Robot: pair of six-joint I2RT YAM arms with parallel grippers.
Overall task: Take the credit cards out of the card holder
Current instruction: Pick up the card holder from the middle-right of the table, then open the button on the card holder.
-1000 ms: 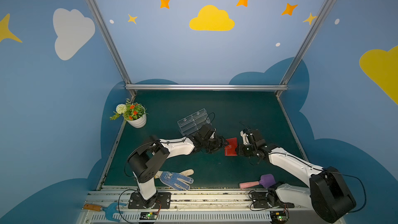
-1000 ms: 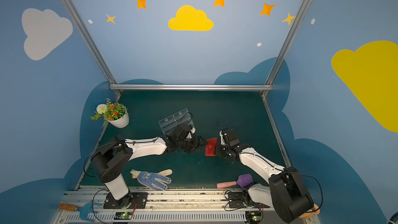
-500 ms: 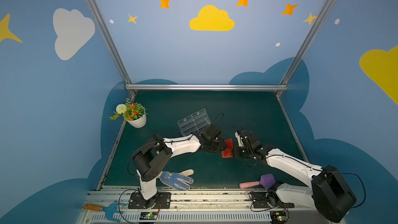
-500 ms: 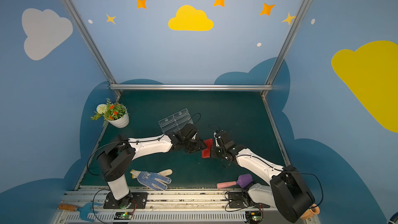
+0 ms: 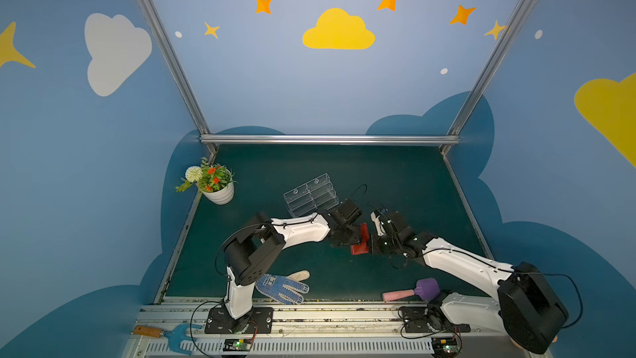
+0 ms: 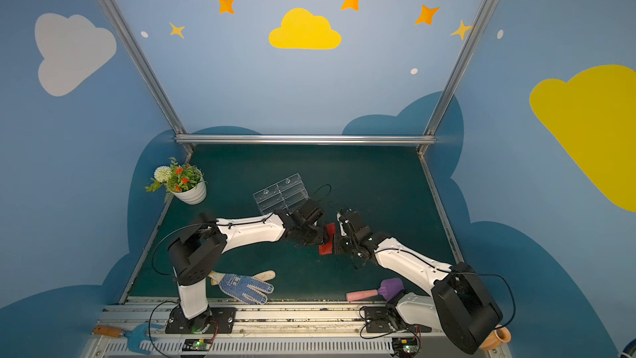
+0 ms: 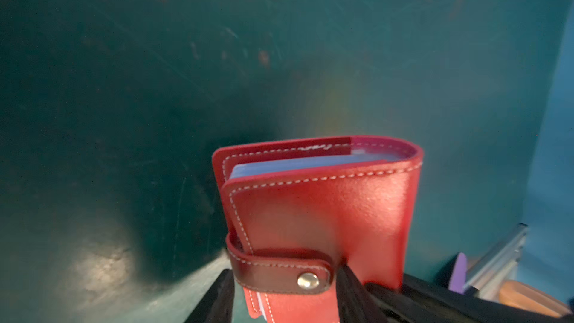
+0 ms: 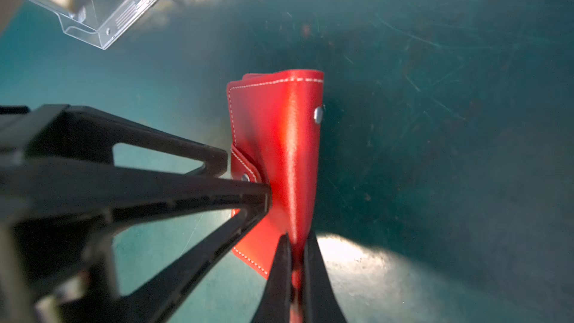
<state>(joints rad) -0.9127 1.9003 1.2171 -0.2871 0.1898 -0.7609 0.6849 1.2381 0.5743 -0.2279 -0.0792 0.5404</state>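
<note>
Against green tabletop (image 5: 378,173), right jaws pinch card holder (image 8: 279,125); left jaws seemingly clamp strap (image 7: 279,270).

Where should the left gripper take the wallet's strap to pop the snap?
Take the strap by its rounded free end, just past the snap, coming in at the front face of the wallet. The other end wraps round the open edge, so only that tab can lift. The right gripper pinches the folded side, clear of the tab. I'd peel towards the open edge.

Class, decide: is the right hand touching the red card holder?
Touching. In the right wrist view the right hand pinches an edge of the card holder, no gap.
</note>
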